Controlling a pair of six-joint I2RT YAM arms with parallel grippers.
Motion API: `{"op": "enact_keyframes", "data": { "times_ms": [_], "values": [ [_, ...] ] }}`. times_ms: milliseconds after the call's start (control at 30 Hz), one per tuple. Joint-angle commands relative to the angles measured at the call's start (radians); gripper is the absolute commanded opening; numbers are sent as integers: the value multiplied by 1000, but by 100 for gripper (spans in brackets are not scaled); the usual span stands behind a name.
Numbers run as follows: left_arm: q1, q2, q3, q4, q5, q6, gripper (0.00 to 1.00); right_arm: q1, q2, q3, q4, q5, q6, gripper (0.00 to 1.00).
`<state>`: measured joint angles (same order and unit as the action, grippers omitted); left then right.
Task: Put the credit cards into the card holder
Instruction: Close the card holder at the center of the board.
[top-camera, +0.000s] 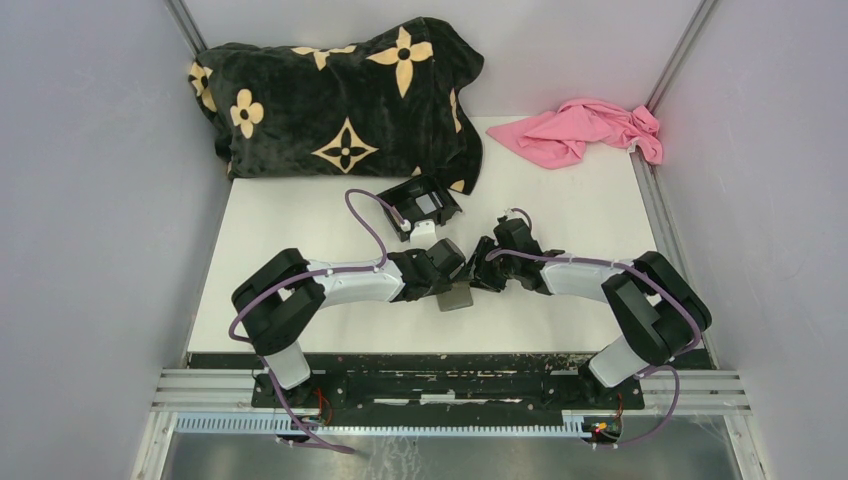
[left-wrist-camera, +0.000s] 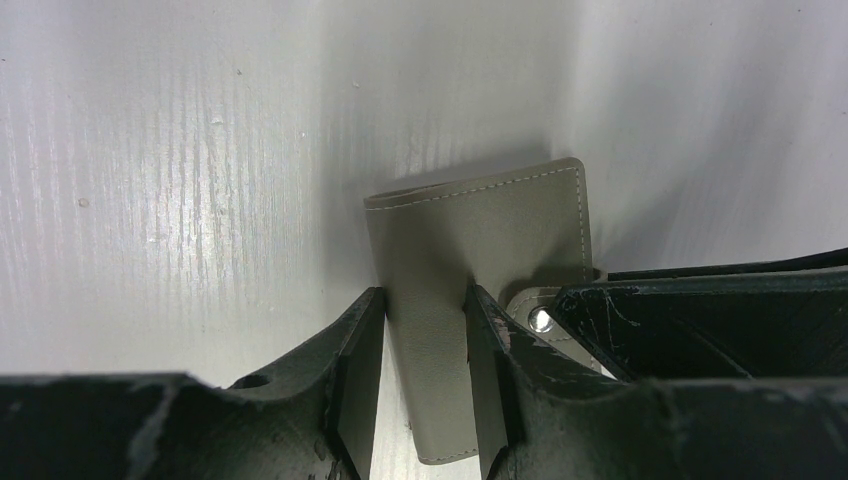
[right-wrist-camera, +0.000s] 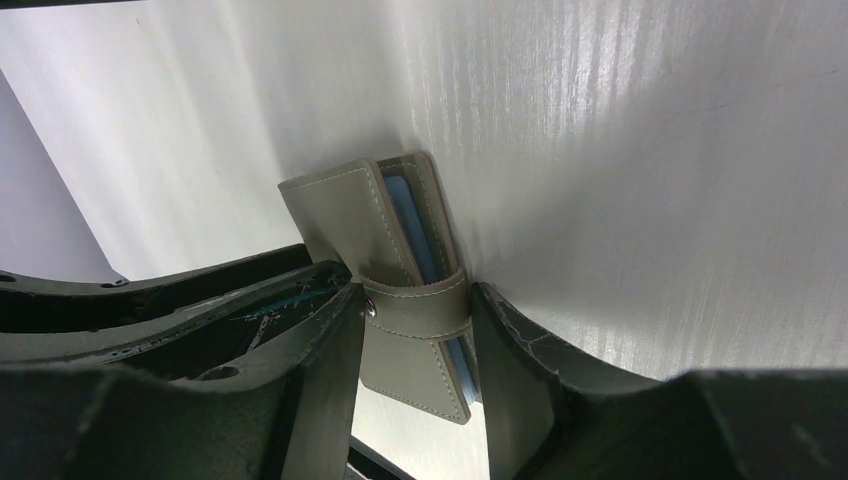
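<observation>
White tabletop (top-camera: 300, 230), plain grey panels on every side, and all the action is low in the centre of the frame, where both arms meet nose to nose. Just under the two wrists is the small flat grey stitched bifold wallet (top-camera: 456, 297).

Left gripper (left-wrist-camera: 423, 295): fingers partly apart, the wallet's plain face showing in the gap and running on behind one finger. Pinching it or merely lying over it, I can't tell. Right gripper (right-wrist-camera: 415, 295): fingers set either side of the clasp strap (right-wrist-camera: 420, 300), snug against it, but whether they're clamped I can't call either. A thin blue edge (right-wrist-camera: 402, 215) peeks from between the flaps; card or lining, unclear.

The wallet looks light and soft, a floppy cover likely to bend and spring open, with a smooth face that could slide in hard fingers. The best hold, I'd say, is across the folded spine, away from the strap, leaving the slot side free.

Around it: an open black rectangular plastic box (top-camera: 398, 203) just above the grippers, with a pale rectangle inside, probably a card but too small to be sure. A black plush blanket with tan flowers (top-camera: 330, 100) lies at upper left and a crumpled pink cloth (top-camera: 585, 130) at upper right, both well apart. The real obstacle is crowding: two grippers on one small wallet.
</observation>
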<state>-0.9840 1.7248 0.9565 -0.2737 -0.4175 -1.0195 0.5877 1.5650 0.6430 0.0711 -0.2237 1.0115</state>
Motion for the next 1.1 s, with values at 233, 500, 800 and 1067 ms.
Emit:
{"op": "enact_keyframes", "data": {
  "times_ms": [233, 500, 800, 1067],
  "values": [
    [-2, 85, -20, -5, 42, 40, 42, 27, 19, -23, -67, 6, -31, 50],
    [-3, 87, -17, -4, 43, 41, 42, 38, 28, -17, -78, 11, -39, 49],
    [-3, 90, -14, -6, 44, 42, 42, 54, 39, -7, -94, 22, -54, 49],
    [-3, 94, -15, -4, 47, 40, 42, 64, 43, -4, -114, 46, -72, 48]
  ]
}}
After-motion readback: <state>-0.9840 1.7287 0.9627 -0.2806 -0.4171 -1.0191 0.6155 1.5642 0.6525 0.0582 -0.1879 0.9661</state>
